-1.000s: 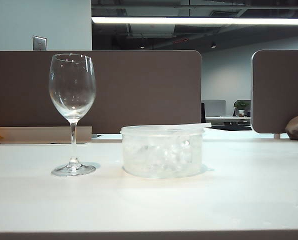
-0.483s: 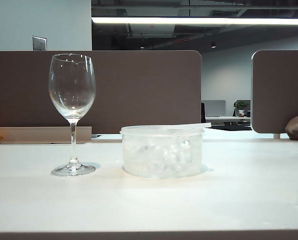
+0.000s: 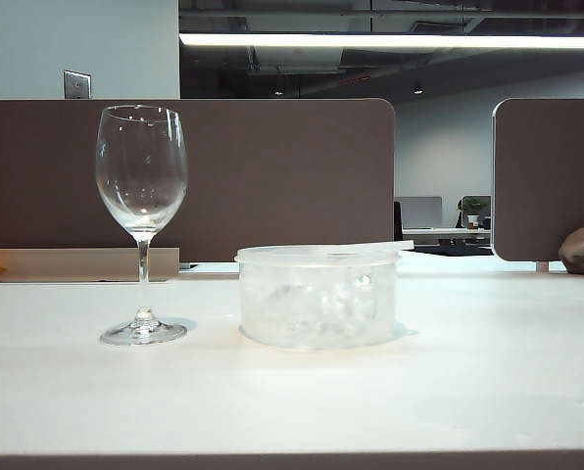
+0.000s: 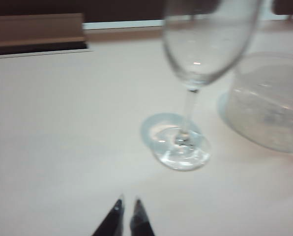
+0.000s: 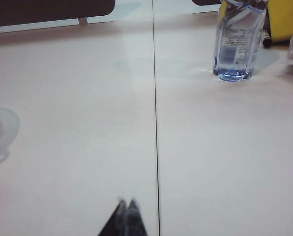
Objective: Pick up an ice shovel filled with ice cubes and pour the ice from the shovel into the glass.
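Left gripper [image 4: 126, 202] hangs near the glass [image 3: 141, 196], jaws shut, empty. Right gripper [image 5: 126, 203] likewise, over bare surface [image 5: 210, 147]. Ice shovel [image 3: 370, 248] lies across the tub [image 3: 316, 299] of ice cubes [image 3: 316, 305]; grasp the handle level.

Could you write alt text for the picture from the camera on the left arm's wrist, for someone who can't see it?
An empty wine glass stands upright on a pale table, with a round translucent tub beside it, the view slightly blurred. The left gripper hangs over bare table short of the glass's foot, its two dark fingers nearly together and holding nothing.
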Robot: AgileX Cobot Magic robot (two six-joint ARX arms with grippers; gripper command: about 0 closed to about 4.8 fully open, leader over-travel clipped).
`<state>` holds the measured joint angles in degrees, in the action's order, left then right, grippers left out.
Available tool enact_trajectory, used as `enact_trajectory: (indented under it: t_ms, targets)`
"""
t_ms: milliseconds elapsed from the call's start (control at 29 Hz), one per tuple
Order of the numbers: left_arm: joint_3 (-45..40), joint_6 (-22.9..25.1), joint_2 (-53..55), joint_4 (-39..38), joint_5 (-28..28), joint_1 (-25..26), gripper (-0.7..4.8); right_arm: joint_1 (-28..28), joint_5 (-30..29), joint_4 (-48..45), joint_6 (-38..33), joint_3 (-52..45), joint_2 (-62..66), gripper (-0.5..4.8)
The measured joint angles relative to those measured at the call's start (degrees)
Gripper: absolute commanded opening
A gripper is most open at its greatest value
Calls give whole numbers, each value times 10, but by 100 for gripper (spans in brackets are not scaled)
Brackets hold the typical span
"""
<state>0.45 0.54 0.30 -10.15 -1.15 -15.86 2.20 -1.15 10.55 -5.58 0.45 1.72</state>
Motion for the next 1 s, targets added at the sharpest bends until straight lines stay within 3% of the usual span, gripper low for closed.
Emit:
enact_trajectory:
  t_ms: [172,310,1000]
  targets:
    - [0,0,0,0,-1,-79,29,0,0,0,0,0,0,-4]
    - [0,0,0,0,-1,-108,29,0,0,0,0,0,0,-4]
    - [0,0,0,0,-1,-110,29,0,0,0,0,0,0,-4]
